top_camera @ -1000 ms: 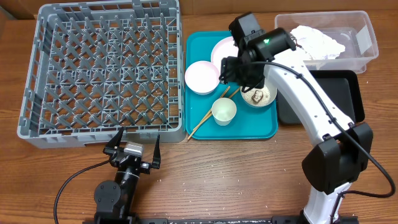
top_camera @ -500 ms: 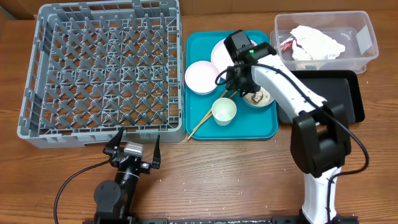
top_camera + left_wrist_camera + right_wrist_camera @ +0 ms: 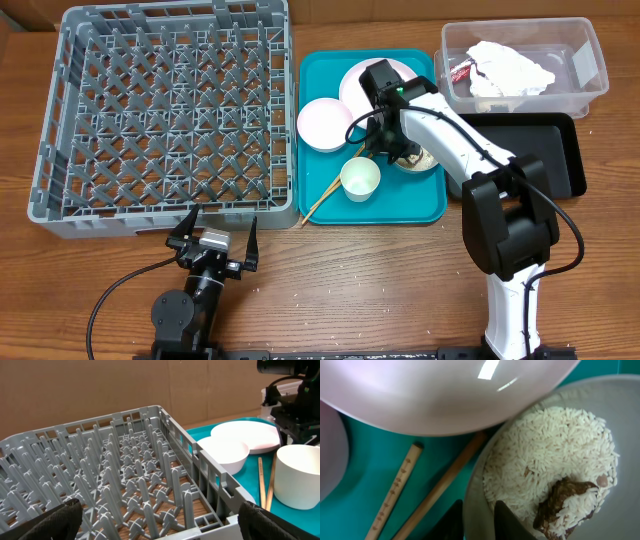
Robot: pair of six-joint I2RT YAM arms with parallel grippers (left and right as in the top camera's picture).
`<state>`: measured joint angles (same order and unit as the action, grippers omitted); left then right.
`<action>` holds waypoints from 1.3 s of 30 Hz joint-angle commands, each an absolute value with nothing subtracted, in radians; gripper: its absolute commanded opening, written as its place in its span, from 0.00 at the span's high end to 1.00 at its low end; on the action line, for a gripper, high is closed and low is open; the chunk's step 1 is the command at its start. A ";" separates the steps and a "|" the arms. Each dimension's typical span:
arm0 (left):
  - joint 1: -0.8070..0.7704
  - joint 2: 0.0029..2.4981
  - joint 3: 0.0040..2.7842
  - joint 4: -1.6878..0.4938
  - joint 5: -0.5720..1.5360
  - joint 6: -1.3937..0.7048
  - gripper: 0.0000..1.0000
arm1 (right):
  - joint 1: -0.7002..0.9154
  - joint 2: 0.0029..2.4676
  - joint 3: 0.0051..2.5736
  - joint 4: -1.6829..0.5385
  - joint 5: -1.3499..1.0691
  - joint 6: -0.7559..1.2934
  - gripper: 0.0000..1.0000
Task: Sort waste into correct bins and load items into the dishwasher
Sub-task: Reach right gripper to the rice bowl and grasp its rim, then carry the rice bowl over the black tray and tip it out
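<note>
Quick status from my end: the right claw (image 3: 479, 511) is low over the teal tray (image 3: 400, 208), right at the rice bowl (image 3: 420, 160), which sits at about 3 o'clock on that tray. On the wrist cam the two fingers (image 3: 506, 519) straddle the bowl's rim, one outside and one inside next to the rice (image 3: 555, 450). I honestly can't tell if it's pinching the rim or just sitting around it. The brown lump (image 3: 562, 497) is bedded in the rice close to the inner finger. The chopsticks (image 3: 330, 190) lie diagonally on the tray, just beside the bowl, running toward the tray's 7 o'clock corner. The cup (image 3: 360, 178) stands upright at 6 o'clock, touching the chopsticks or near enough. The empty bowl (image 3: 323, 124) is at 9 to 10 o'clock. The plate (image 3: 352, 90) is at 12, partly under the arm. The left claw (image 3: 215, 232) is parked above the table (image 3: 400, 290) at 6 o'clock from the rack (image 3: 165, 110), fingers spread wide with nothing in them. The rack sits just beside the teal tray at its 9 o'clock. The tub (image 3: 585, 80), at 1 to 2 o'clock from the tray, holds the napkin (image 3: 510, 68) and the wrapper (image 3: 460, 72). The black tray (image 3: 545, 150) is at 3 o'clock.
</note>
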<state>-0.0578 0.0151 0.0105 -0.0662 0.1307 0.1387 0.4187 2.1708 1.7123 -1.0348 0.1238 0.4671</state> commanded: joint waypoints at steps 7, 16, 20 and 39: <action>-0.052 0.006 0.005 -0.066 0.123 0.150 0.00 | 0.415 2.176 1.700 -1.040 0.138 0.467 0.96; -0.052 0.006 0.005 -0.066 0.123 0.150 0.00 | 0.415 2.175 1.866 -1.219 0.131 0.462 0.96; -0.052 0.006 0.005 -0.066 0.123 0.150 0.00 | 0.414 2.175 2.043 -1.375 0.130 0.463 0.96; -0.052 0.006 0.005 -0.066 0.123 0.150 0.00 | 0.249 2.079 2.257 -1.604 -0.094 0.263 0.96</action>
<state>-0.0578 0.0151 0.0105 -0.0662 0.1303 0.1387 0.3016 2.1464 2.2368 -1.6161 -0.0021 0.3607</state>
